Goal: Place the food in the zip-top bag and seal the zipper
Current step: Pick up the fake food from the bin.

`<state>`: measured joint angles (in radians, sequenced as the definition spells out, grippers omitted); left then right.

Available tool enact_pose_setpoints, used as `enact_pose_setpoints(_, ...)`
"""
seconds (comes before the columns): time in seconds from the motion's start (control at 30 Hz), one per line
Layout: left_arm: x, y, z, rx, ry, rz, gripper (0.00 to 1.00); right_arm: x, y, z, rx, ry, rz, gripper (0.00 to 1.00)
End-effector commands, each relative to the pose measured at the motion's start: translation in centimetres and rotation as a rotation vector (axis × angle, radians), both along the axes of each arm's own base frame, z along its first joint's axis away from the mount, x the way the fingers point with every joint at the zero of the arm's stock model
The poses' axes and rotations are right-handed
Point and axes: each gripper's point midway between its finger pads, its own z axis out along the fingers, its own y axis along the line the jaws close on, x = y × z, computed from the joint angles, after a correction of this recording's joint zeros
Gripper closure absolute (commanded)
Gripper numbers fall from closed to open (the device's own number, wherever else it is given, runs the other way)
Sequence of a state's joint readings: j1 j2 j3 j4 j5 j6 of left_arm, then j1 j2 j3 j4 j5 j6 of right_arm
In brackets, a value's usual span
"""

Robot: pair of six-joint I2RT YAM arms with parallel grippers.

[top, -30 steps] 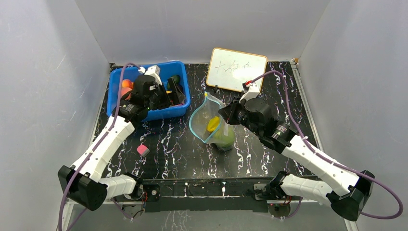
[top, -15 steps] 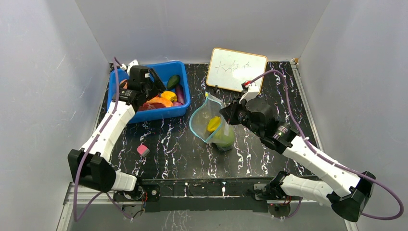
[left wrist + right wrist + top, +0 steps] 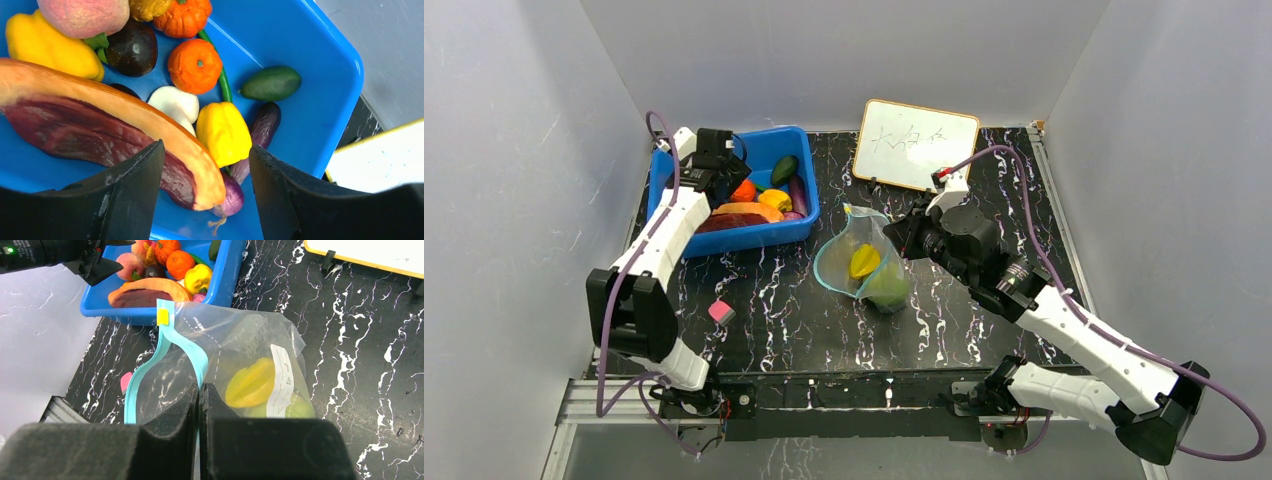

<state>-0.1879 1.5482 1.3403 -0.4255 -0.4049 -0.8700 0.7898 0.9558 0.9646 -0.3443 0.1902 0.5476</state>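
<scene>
Teal zipper edge pinched in right gripper; left gripper spread above slice, inside blue bin.

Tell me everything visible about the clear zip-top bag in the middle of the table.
The clear crinkly plastic zip-top bag lies on the black marbled table, mouth gaping open. A blue-teal zipper strip rims the mouth, with a small yellow tab at one end; a white label runs down one face. Inside lie a yellow ridged toy fruit and a green round toy fruit. The right gripper, shut, pinches the mouth edge.
</scene>
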Motion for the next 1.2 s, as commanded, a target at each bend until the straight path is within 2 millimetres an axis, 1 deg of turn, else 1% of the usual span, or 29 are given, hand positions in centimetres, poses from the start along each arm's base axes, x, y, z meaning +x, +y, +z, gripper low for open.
enact_pose_setpoints(0.0,0.6,0.9,1.1,-0.045,-0.017,0.146,0.41,0.1,-0.4,3.4,0.064,-0.078,-0.017,1.00)
enact_pose_setpoints(0.13,0.8,0.5,-1.0,-0.088,0.044,0.199,0.41,0.0,-0.6,3.5,0.062,-0.076,-0.017,1.00)
enact_pose_setpoints(0.3,0.6,0.8,-3.2,-0.078,0.151,0.268,0.41,-0.1,-0.9,3.6,0.062,-0.078,-0.025,1.00)
enact_pose_setpoints(0.43,-0.4,1.2,-4.8,-0.061,0.245,0.322,0.41,-0.3,-0.7,3.0,0.052,-0.061,-0.013,1.00)
enact_pose_setpoints(0.5,-0.5,1.1,-5.5,-0.063,0.264,0.323,0.41,-0.3,-0.6,3.0,0.056,-0.061,-0.010,1.00)
enact_pose_setpoints(0.7,0.1,0.3,-7.3,-0.094,0.271,0.300,0.38,-0.2,-0.6,3.5,0.055,-0.070,-0.012,1.00)
enact_pose_setpoints(0.83,0.2,0.3,-8.5,-0.080,0.308,0.303,0.37,-0.1,-0.7,3.7,0.055,-0.074,-0.019,1.00)
enact_pose_setpoints(0.93,-0.4,0.6,-9.3,-0.064,0.360,0.349,0.38,-0.1,-0.7,3.6,0.053,-0.071,-0.020,1.00)
enact_pose_setpoints(1.17,-1.5,1.1,-10.0,-0.031,0.469,0.434,0.43,0.0,-0.8,3.6,0.053,-0.071,-0.028,1.00)
